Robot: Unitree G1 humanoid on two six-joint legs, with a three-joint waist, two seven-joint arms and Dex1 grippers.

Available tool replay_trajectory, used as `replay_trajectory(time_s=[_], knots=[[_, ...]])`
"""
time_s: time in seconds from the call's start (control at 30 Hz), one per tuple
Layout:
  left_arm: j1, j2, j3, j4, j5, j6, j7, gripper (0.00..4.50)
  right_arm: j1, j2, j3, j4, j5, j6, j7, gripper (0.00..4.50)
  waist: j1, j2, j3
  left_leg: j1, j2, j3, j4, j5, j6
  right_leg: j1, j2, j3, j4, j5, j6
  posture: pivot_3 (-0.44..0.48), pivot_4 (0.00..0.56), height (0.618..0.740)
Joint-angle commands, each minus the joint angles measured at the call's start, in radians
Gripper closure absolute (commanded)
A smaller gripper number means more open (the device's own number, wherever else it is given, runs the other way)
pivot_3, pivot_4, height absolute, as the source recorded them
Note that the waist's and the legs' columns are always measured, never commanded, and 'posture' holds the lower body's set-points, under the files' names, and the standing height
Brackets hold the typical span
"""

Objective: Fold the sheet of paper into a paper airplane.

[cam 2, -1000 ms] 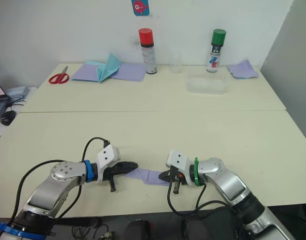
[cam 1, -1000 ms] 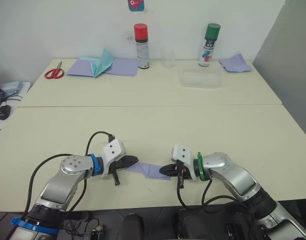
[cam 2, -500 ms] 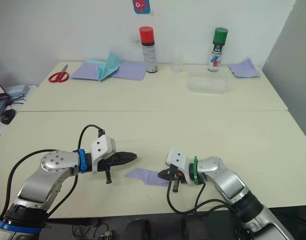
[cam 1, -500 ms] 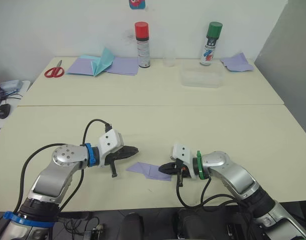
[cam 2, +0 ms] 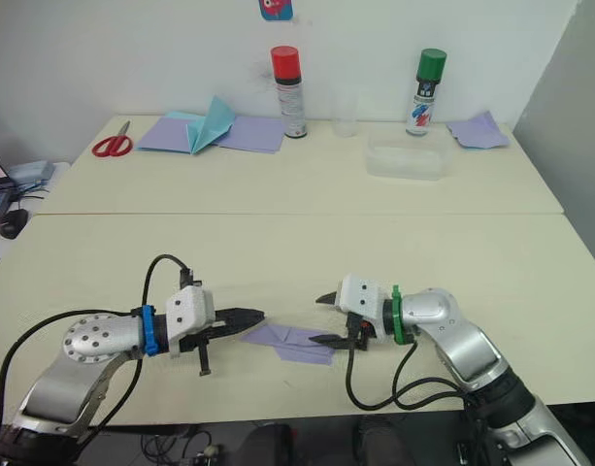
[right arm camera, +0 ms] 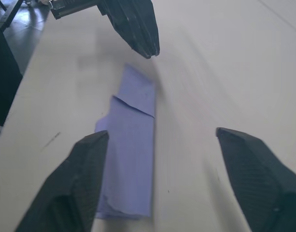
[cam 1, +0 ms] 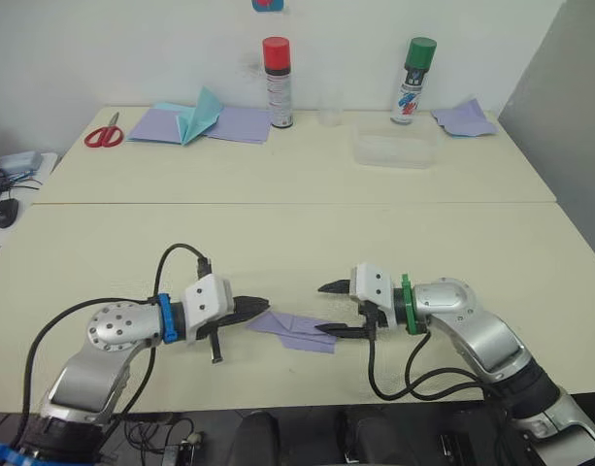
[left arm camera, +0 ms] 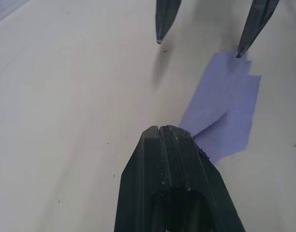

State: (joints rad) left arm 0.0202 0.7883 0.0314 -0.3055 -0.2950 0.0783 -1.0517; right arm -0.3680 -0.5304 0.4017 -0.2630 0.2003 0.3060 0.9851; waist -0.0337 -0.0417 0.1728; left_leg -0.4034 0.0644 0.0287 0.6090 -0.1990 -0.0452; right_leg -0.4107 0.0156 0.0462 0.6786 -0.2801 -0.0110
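On table: sheet of paper point(cam 1: 299, 329), lavender, folded narrow | left pincer point(cam 1: 262, 302) closed | right pincer point(cam 1: 328, 311) spread

Folded sheet of paper point(cam 1: 299, 331): thin, matt lavender paper with sharp creases and layered flaps. Table point(cam 1: 278, 233): smooth cream laminate with a faint sheen and small dark specks. Left gripper point(cam 1: 259, 305) and right gripper point(cam 1: 329, 311): black fingers point(right arm camera: 85, 183) of matt plastic, finely ridged on their inner faces, on glossy white plastic housings; the arms behind them are brushed silver metal. Spray cans point(cam 1: 276, 83): glossy printed bodies with plastic caps. Container point(cam 1: 394, 150): clear plastic. Scissors point(cam 1: 102, 135): red plastic handles.
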Motion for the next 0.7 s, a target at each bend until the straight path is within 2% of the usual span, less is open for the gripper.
replay_trajectory(time_s=[0.03,0.27,0.43,0.53,0.7], knots=[[0.081,0.017,0.071,-0.121,-0.050,-0.024,-0.006,4.50,0.021,-0.013,-0.001,-0.026,-0.031,-0.142,0.029,0.02,0.000,0.000,0.000,0.000,0.000,0.000,0.000,0.000,0.000,0.000,0.000,0.000,0.000,0.000,0.000,0.000,0.150,0.740],[0.222,-0.028,0.094,-0.208,-0.026,-0.092,0.042,4.50,0.036,0.014,0.052,0.123,-0.195,-0.415,-0.022,0.02,0.001,0.000,0.001,0.001,0.000,0.001,0.000,0.000,0.000,0.001,-0.001,0.000,0.000,0.000,-0.001,0.000,0.150,0.740],[0.257,-0.065,0.084,-0.215,0.007,-0.140,0.084,4.50,0.035,0.031,0.068,0.190,-0.257,-0.489,-0.035,0.02,0.002,0.000,0.001,0.002,0.000,0.001,0.001,0.000,0.000,0.001,-0.001,0.000,0.000,-0.001,-0.002,0.000,0.150,0.740],[0.276,-0.076,0.076,-0.212,0.022,-0.173,0.090,4.50,0.036,0.038,0.068,0.204,-0.276,-0.495,-0.040,0.60,0.001,0.000,0.001,0.002,0.000,0.002,0.000,0.000,0.000,0.001,-0.001,0.000,0.000,0.000,0.000,0.000,0.150,0.740],[0.299,-0.085,0.076,-0.207,0.020,-0.175,0.104,4.50,0.030,0.041,0.065,0.233,-0.310,-0.514,-0.047,2.36,0.001,0.000,0.001,0.002,0.000,0.001,0.000,0.000,0.000,0.001,-0.001,0.000,0.000,-0.001,-0.001,0.000,0.150,0.740]])
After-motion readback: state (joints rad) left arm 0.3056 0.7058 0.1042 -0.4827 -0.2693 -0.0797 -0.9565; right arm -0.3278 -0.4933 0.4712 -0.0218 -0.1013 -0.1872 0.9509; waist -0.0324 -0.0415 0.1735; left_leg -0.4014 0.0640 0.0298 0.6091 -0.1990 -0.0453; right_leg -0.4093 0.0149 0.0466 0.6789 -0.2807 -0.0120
